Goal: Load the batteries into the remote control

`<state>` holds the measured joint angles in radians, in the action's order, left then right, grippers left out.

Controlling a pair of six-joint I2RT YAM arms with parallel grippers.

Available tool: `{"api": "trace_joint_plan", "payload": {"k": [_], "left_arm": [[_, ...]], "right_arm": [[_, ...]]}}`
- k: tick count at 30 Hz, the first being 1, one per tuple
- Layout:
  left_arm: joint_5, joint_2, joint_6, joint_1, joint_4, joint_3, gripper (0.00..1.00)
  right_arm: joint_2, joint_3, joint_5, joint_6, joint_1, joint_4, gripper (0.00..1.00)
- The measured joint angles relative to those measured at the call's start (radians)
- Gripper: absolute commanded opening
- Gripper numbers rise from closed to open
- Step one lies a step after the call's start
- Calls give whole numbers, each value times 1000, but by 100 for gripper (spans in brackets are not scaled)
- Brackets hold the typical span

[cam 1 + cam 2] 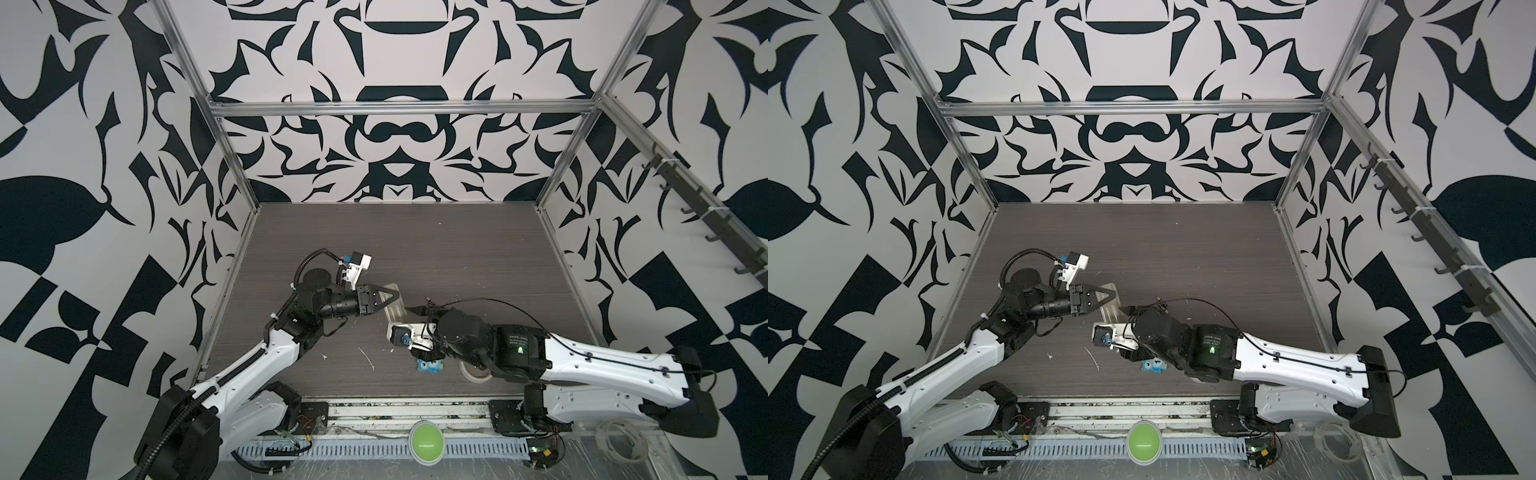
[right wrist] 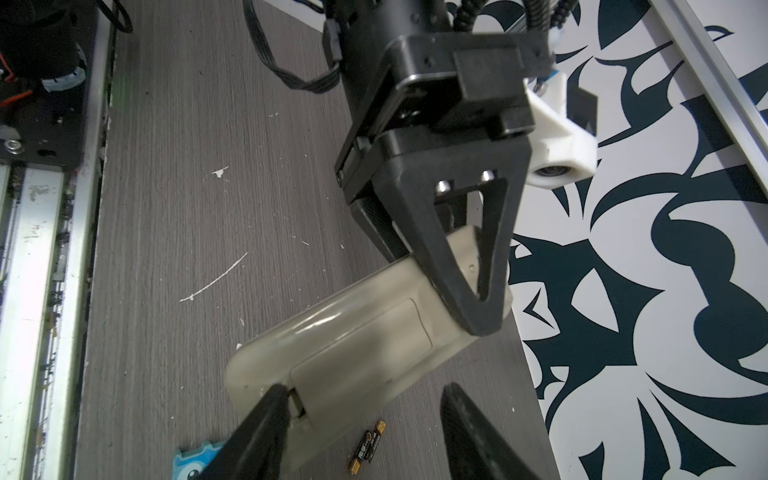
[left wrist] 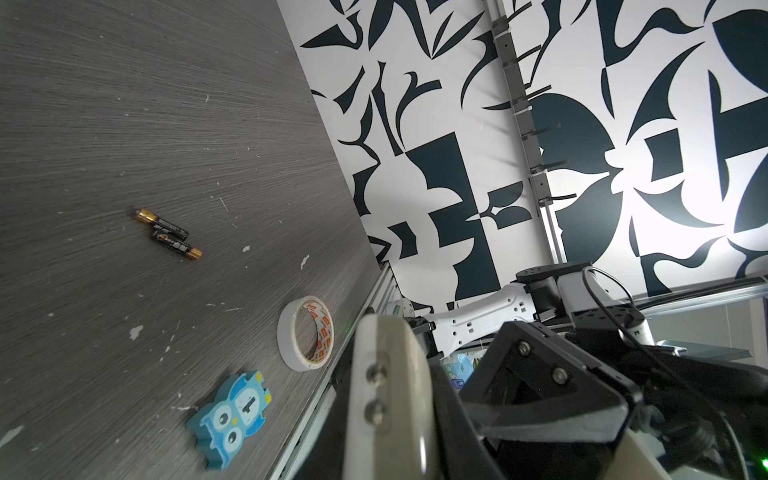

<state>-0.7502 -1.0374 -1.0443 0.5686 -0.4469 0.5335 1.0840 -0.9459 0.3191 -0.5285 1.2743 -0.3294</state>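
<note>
**Remote control (image 2: pixel 345 353) gripped mid-table, buttons hidden**

Nearest, the right gripper (image 2: pixel 365 388) stands partly open, empty, one fingertip (image 2: pixel 276 395) at the closed battery cover (image 2: pixel 365 340). Only the off-white back shows; the left gripper (image 2: pixel 469 307) clamps its far end. Beyond, the batteries (image 2: pixel 368 446) lie touching on the table (image 2: pixel 166 208); the owl tile (image 2: pixel 195 459) is cut off.

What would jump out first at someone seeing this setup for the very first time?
The bold black-and-white patterned walls boxing in the grey table. Then the remote control, back showing, clamped at one end by the left gripper, the right gripper open at its battery cover; the batteries lie loose on the table nearby.
</note>
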Motion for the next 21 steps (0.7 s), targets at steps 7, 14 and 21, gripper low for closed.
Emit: {"api": "trace_joint_plan", "payload": {"k": [7,14,21], "left_arm": [[7,0,-3,-2,-5,-3,0],[8,0,-5,-2,-8,-3,0],[8,0,-7,-3,-14,-3,0]], "right_arm": [[11,-10,7,-17,0,-3,62],[11,-14,8,-26,0,-3,62],[11,-16,8,-37,0,-2,62]]}}
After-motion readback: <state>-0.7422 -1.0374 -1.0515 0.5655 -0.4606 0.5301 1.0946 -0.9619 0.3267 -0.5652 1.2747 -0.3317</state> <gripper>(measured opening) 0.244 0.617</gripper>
